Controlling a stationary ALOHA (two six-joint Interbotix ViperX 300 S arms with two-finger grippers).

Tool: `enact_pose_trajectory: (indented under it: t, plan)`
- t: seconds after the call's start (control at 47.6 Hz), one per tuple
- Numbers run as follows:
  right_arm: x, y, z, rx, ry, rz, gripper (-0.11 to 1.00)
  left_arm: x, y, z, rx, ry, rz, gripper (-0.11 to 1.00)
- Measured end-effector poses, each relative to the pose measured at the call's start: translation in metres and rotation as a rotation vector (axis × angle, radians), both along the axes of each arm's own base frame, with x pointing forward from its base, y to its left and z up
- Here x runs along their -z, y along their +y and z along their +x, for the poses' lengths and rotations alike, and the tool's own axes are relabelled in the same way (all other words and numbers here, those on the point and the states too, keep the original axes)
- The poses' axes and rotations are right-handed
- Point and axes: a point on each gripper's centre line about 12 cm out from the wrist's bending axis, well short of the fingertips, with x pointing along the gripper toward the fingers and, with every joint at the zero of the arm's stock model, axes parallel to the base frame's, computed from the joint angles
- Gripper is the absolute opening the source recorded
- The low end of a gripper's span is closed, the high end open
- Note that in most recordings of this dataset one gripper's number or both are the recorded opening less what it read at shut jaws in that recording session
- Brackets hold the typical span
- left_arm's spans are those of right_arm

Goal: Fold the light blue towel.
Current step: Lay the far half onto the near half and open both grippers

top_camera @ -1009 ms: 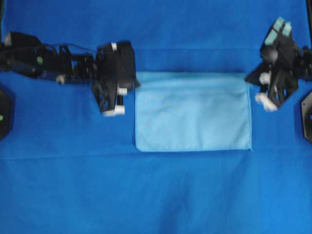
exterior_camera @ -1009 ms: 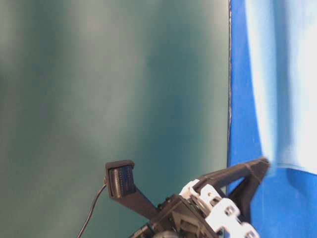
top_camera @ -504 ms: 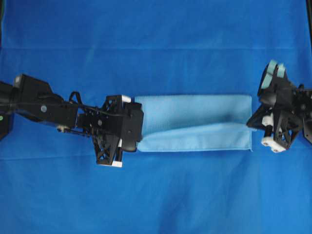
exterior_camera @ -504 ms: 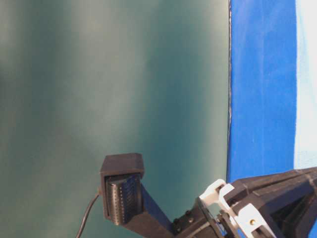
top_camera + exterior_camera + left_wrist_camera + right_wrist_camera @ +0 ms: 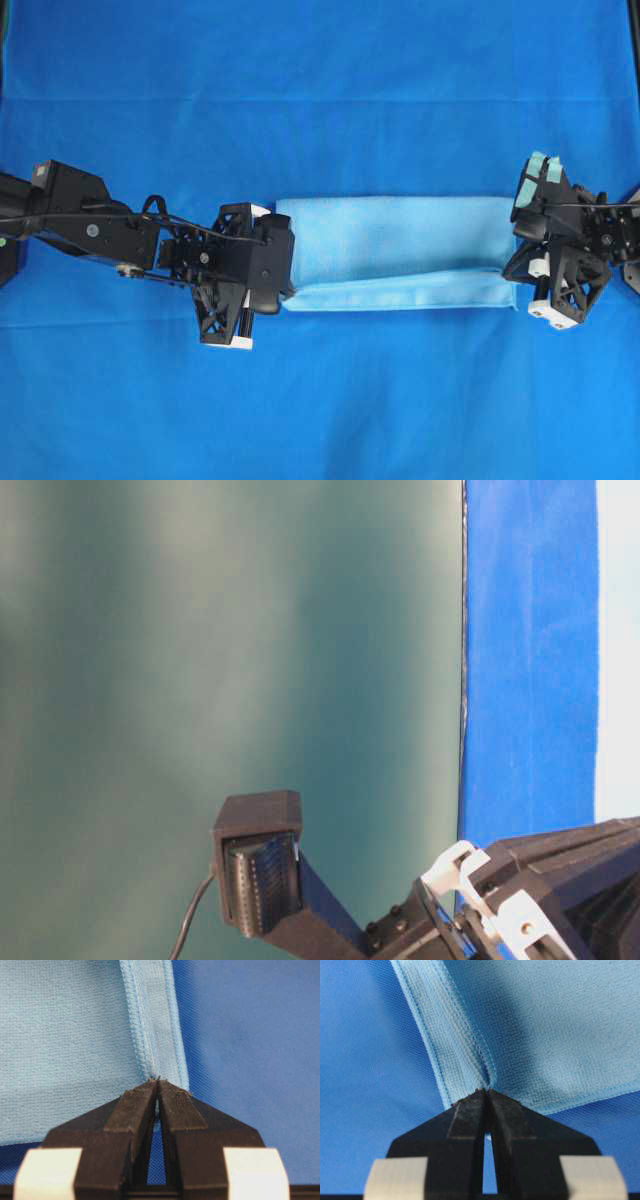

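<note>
The light blue towel point(image 5: 400, 240) lies mid-table as a wide, short band, its upper layer draped over toward the near edge. My left gripper point(image 5: 284, 288) is shut on the towel's left end; in the left wrist view the fingertips point(image 5: 145, 1097) pinch the stitched hem of the towel point(image 5: 65, 1035). At the other end my right gripper point(image 5: 512, 272) is shut on the hem, seen close up in the right wrist view where the gripper point(image 5: 487, 1091) bites the towel point(image 5: 560, 1025) at its edge.
A royal-blue cloth point(image 5: 320, 400) covers the whole table under the towel. The table-level view shows a green wall point(image 5: 200, 630), the blue cloth point(image 5: 530, 680), a pale strip of towel point(image 5: 620, 650) and black arm parts point(image 5: 560, 900) along the bottom.
Both grippers have carried the towel's far edge toward the near edge, so the broad rectangle is now a narrower band. Both stayed shut throughout.
</note>
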Motion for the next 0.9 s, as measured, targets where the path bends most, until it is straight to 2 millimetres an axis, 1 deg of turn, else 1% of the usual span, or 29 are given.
enact_pose_trajectory:
  t: [0.126,0.168,0.21,0.252,0.294,0.357,0.399,0.441,0.483,0.588,0.736,0.82,0.904]
  plan:
    - [0.001,0.000,0.002,0.000,-0.012,0.002,0.03,0.002,0.000,0.000,0.000,0.003,0.001,0.03]
    - [0.001,0.000,0.003,0.000,-0.018,0.003,0.03,0.002,-0.001,0.000,0.000,0.000,-0.001,0.08]
    - [0.001,0.001,0.004,0.000,-0.023,0.004,0.05,0.001,0.000,0.001,-0.001,-0.003,-0.001,0.18]
    - [0.001,0.001,0.004,-0.004,-0.024,0.004,0.14,0.002,0.000,0.000,-0.001,0.000,-0.001,0.28]
    - [0.001,0.002,0.005,-0.007,-0.029,0.005,0.29,0.002,0.000,0.000,-0.002,0.000,-0.002,0.39]
    - [0.000,0.005,0.006,-0.017,-0.032,0.007,0.47,0.002,-0.001,0.001,0.000,-0.001,-0.001,0.56]
    - [-0.001,0.008,0.008,-0.025,-0.037,0.009,0.58,0.002,0.000,0.000,-0.001,0.003,-0.001,0.64]
    - [-0.003,0.010,0.009,-0.034,-0.042,0.011,0.65,0.002,-0.001,-0.001,0.002,0.005,0.001,0.71]
    - [-0.005,0.013,0.010,-0.046,-0.048,0.011,0.65,0.000,0.000,-0.001,0.005,0.006,0.004,0.74]
    - [-0.012,0.017,0.013,-0.061,-0.066,0.014,0.57,-0.009,0.000,-0.003,0.012,-0.001,0.009,0.73]
    - [-0.025,0.015,0.012,-0.085,-0.084,-0.011,0.58,-0.021,0.003,-0.004,0.011,-0.022,0.012,0.72]
    - [-0.031,0.006,0.011,-0.087,-0.097,-0.054,0.58,-0.021,0.012,-0.003,-0.012,-0.020,0.014,0.72]
    - [-0.033,-0.010,0.010,-0.046,-0.096,-0.091,0.58,-0.021,0.026,-0.001,-0.046,-0.022,0.017,0.72]
